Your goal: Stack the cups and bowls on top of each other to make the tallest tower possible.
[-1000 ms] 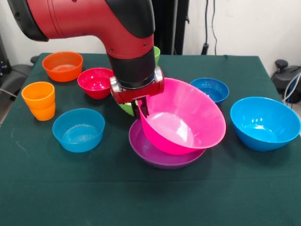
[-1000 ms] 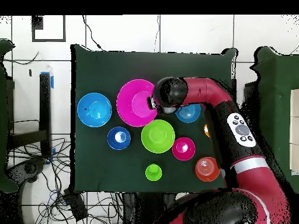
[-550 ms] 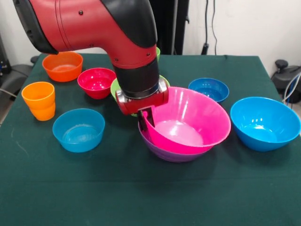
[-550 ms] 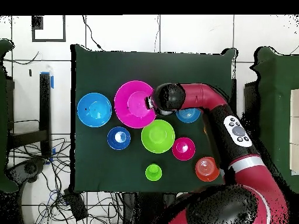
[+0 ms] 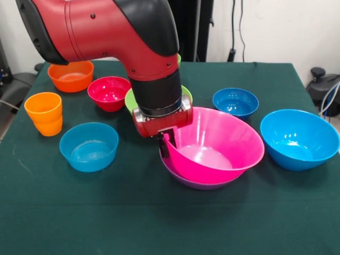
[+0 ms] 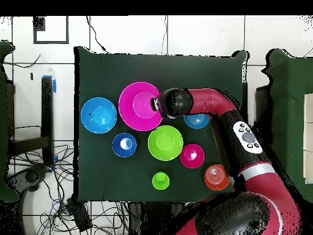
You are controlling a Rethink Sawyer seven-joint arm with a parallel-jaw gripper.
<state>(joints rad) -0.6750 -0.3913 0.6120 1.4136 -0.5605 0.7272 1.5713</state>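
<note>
The wide pink bowl (image 5: 212, 151) (image 6: 138, 106) rests nested in the purple bowl (image 5: 201, 185), of which only a low sliver shows. My gripper (image 5: 166, 144) (image 6: 156, 105) is shut on the pink bowl's left rim, one finger inside and one outside. The orange cup (image 5: 44, 113) stands at the left edge. The light green cup (image 6: 161, 180) is mostly hidden behind the arm in the front view. Loose bowls: lime green (image 5: 129, 99) (image 6: 165, 142), red (image 5: 109, 92) (image 6: 192, 155), orange (image 5: 70, 74) (image 6: 216, 176), light-blue (image 5: 88, 146), dark-blue (image 5: 235, 102) (image 6: 125, 144), large sky-blue (image 5: 299, 138) (image 6: 98, 114).
The green tablecloth (image 5: 159, 223) has bare room along its front edge. The arm (image 6: 214, 107) covers part of the light-blue bowl (image 6: 197, 120) from above. Cables and a chair lie beyond the table's sides.
The arm has lowered the tilted pink bowl into the purple bowl and shifted it slightly right in the front view. The pink bowl still sits tilted. Other bowls and cups have not moved.
</note>
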